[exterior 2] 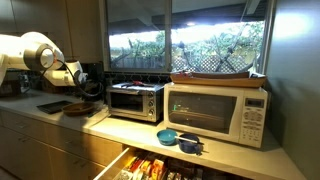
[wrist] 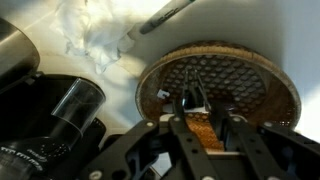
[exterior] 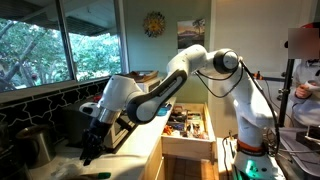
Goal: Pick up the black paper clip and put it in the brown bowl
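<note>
Gripper (wrist: 205,120) hovers over round, honeycomb-textured brown bowl (wrist: 255,80).

In the wrist view, the black paper clip (wrist: 191,100) is held in the gripper over the brown bowl (wrist: 255,75), centre right (crumpled paper (wrist: 88,40) upper left).
</note>
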